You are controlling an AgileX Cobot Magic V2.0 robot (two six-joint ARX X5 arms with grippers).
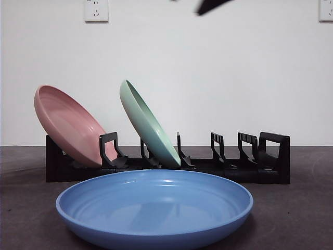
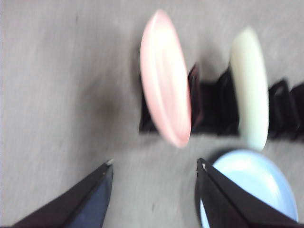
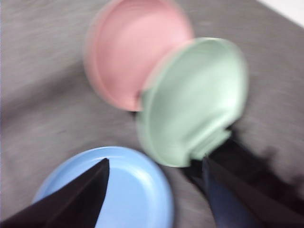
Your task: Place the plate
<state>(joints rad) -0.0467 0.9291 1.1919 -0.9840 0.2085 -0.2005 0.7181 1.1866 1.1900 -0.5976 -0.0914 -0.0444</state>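
Blue plate (image 1: 154, 208) under spread right jaws

Sharp, evenly lit front view; both wrist views motion-blurred.

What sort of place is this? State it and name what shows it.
Probably a lab test bench staged as a kitchen drying spot: a bare dark table against a plain white wall with sockets, holding only a black dish rack with a pink plate and green plate, plus a blue plate.

Blurred view, right gripper (image 3: 154, 168) jaws apart over blue plate (image 3: 133, 190), pink plate (image 3: 128, 57) beside green plate (image 3: 190, 99), both tilted
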